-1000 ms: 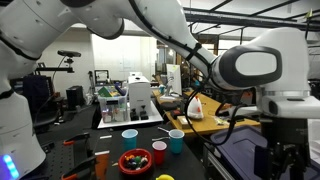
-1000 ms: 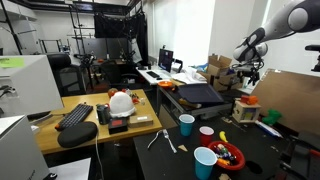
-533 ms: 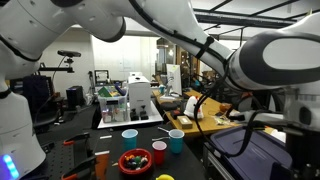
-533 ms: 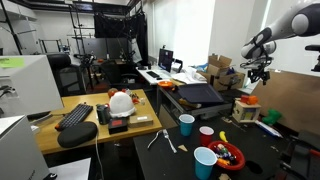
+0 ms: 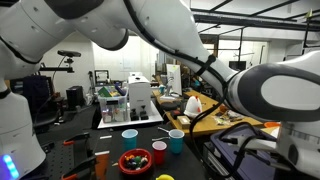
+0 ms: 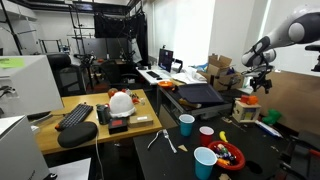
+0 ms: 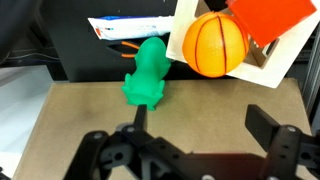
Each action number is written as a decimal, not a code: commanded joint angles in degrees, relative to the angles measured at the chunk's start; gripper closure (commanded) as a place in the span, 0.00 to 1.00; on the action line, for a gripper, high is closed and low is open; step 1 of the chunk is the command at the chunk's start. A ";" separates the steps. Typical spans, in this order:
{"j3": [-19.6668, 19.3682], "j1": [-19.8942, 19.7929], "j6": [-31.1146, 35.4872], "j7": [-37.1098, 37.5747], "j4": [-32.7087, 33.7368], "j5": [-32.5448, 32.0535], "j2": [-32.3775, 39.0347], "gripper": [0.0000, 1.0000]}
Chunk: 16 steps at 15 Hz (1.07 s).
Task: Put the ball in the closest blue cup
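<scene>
You're in a cluttered lab, where a black table (image 6: 266, 142) carries the blue cups (image 6: 187, 123). Your gripper (image 7: 200, 140) hangs spread wide over a brown cardboard surface (image 7: 80, 112) (away from those cups). The orange ball (image 7: 214, 44) lies ahead of it, untouched, beside a green toy (image 7: 148, 72).

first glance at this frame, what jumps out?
The orange ball dominates the top of the wrist view, next to a green toy figure on a brown surface, with the open gripper just short of both. In an exterior view the white arm looms across the foreground, and behind it a blue cup, a teal cup and a red cup cluster on the dark table.
</scene>
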 commanded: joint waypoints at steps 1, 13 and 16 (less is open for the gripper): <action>0.72 0.10 1.83 1.41 -0.62 1.81 -0.50 0.00; 1.73 0.60 6.99 0.13 -4.85 2.73 -0.96 0.00; 2.46 0.52 8.24 -0.16 -5.98 2.83 -1.31 0.00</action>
